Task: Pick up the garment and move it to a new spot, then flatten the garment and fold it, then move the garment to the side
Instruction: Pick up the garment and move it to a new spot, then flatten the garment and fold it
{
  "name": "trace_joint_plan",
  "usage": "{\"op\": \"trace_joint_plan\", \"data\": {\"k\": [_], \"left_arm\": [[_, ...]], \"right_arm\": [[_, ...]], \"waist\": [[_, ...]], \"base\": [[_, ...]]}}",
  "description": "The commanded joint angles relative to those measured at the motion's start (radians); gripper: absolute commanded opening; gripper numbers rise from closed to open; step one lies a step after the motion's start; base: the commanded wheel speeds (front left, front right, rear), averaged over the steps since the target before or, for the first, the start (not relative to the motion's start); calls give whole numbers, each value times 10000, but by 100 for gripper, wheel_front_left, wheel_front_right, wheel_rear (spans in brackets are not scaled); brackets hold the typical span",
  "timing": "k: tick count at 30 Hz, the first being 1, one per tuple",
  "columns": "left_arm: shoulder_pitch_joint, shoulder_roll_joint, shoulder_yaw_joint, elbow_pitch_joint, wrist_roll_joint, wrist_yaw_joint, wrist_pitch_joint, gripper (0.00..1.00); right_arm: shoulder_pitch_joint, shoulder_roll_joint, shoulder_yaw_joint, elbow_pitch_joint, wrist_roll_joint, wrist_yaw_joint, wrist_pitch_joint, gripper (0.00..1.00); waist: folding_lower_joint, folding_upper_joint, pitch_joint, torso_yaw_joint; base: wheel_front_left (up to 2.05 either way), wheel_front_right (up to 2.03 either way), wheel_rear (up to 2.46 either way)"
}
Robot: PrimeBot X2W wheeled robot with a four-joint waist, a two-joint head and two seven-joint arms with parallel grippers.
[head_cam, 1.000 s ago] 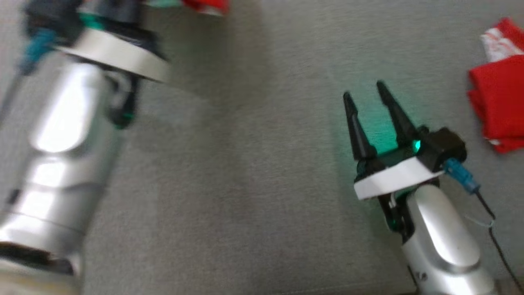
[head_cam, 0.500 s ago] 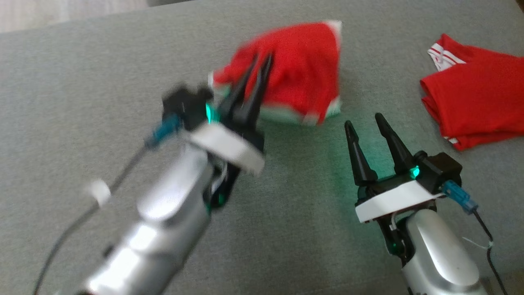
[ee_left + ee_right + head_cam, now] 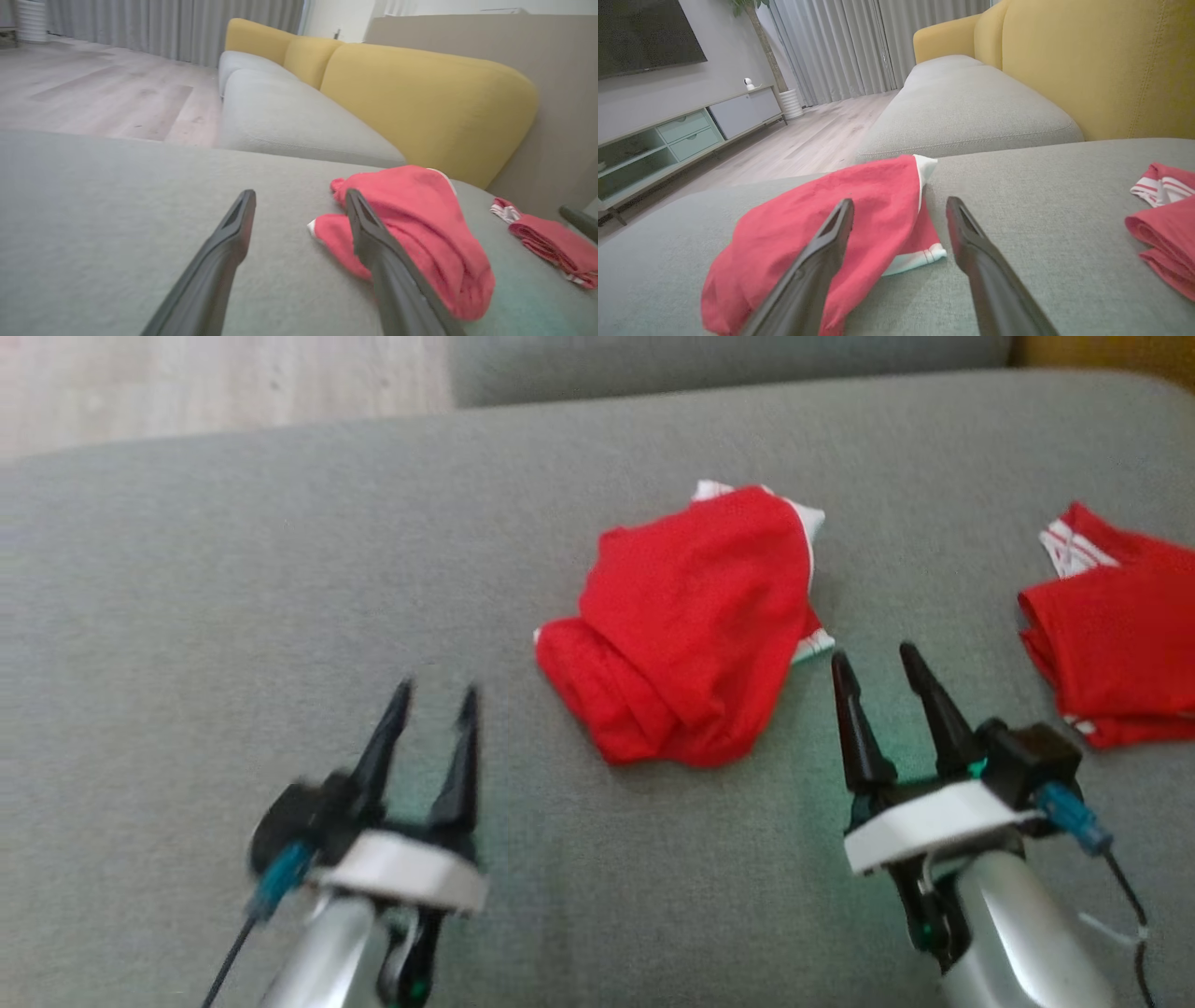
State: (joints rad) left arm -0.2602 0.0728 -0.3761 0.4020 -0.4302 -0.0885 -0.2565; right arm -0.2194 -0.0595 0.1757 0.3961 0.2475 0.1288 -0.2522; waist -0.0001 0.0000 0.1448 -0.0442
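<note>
A crumpled red garment [image 3: 695, 625] with white trim lies in a heap on the grey sofa cushion [image 3: 233, 579], mid-frame in the head view. Nothing grips it. My left gripper [image 3: 436, 695] stands open to its lower left, well apart from the cloth. In the left wrist view the garment [image 3: 420, 224] lies just right of the spread fingers [image 3: 233, 224]. My right gripper [image 3: 873, 658] is open too, its tips just short of the heap's lower right corner. The right wrist view has the garment [image 3: 850, 205] ahead and to the left of that gripper [image 3: 900, 205].
A second red garment [image 3: 1111, 649] with white stripes lies folded at the cushion's right side. Yellow back cushions [image 3: 420, 93] rise behind the seat. Wooden floor [image 3: 215, 383] lies past the far edge. A TV cabinet [image 3: 677, 135] stands against the wall.
My left gripper, shut over the red garment half a second ago, has opened and drawn back to the lower left, leaving the garment heaped on the cushion. The head camera has shifted.
</note>
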Motion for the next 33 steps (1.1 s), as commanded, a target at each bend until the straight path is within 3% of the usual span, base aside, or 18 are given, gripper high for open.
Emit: {"op": "trace_joint_plan", "data": {"k": [1,7,13,20,33], "left_arm": [[63,25,639,-493,257,0,-52,100],[1769,-97,2211,-1414,1378,-126,-52,100],[2745,-205,2833,-1821,1801,-261,-53,100],[2798,-222,2544,-1915,1610,-327,-53,100],[2407,-224,1479,-1655,1476,-377,-53,100]], "right_arm": [[-14,92,142,-236,-73,19,-95,100],[446,93,32,71,-94,19,-95,100],[720,93,-65,359,-149,19,-95,100],[639,93,277,932,40,19,-95,100],[-866,93,1095,3594,1585,19,-84,100]], "waist": [[1,0,-375,276],[1,0,-930,410],[1,0,-1026,486],[1,0,-889,743],[1,0,-302,1820]], "base": [[0,0,0],[0,0,0],[0,0,0],[0,0,0],[0,0,0]]}}
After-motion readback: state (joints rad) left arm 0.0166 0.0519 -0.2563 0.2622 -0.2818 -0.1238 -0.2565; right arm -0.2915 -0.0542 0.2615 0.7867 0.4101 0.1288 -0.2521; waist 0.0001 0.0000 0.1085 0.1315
